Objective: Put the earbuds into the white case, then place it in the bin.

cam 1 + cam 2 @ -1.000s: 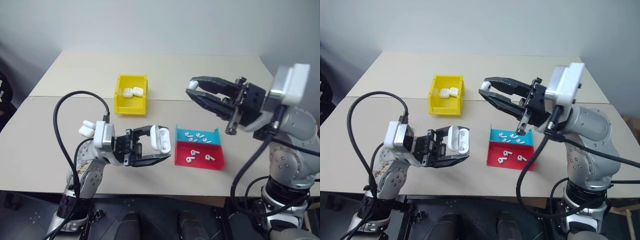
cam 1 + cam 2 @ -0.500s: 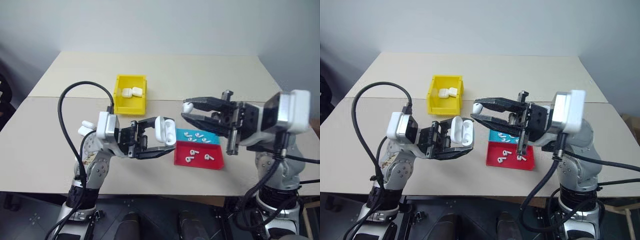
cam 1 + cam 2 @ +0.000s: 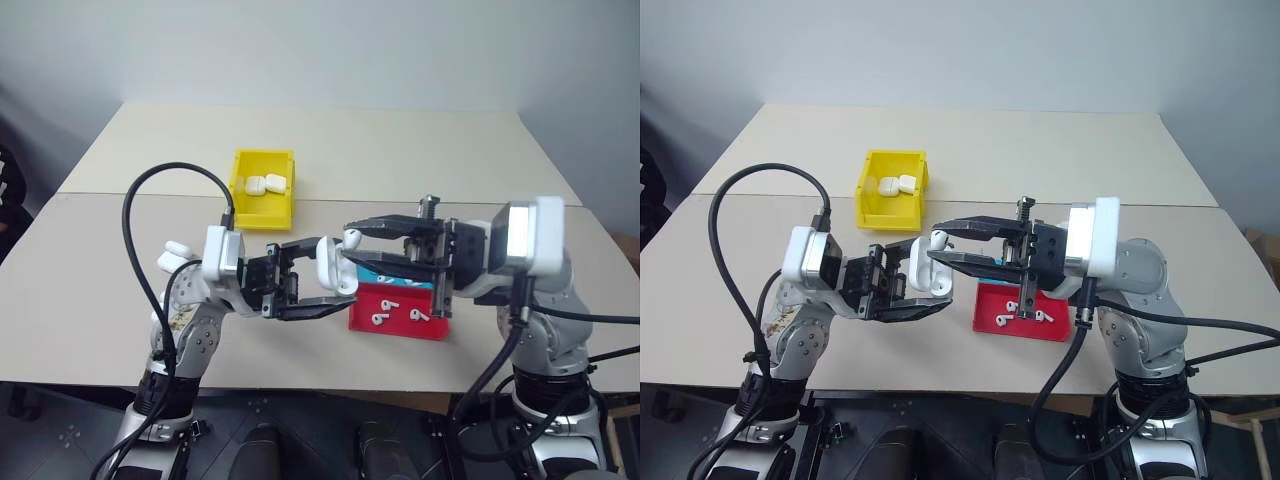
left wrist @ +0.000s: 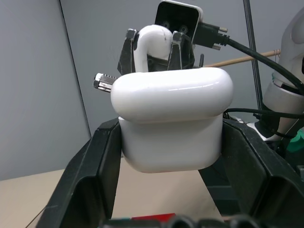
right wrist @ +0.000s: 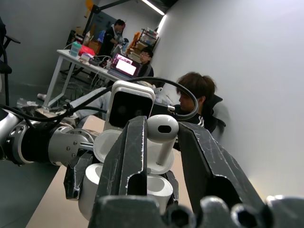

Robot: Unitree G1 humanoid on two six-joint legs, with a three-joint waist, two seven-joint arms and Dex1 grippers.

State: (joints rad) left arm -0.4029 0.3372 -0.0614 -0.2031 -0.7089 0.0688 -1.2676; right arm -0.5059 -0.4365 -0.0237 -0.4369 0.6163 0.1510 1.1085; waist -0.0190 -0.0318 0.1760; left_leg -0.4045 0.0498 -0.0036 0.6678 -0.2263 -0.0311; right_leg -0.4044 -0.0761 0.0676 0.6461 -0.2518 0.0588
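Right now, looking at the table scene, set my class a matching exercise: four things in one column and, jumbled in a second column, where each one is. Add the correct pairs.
Column one
1. open white case
2. earbud
3. closed cases
4. loose earbuds

Column two
A. lying inside the yellow bin
B. pinched between the right gripper fingers
C. lying on the red tray
D. clamped in the left gripper

Pairs: 1-D, 2-B, 3-A, 4-C
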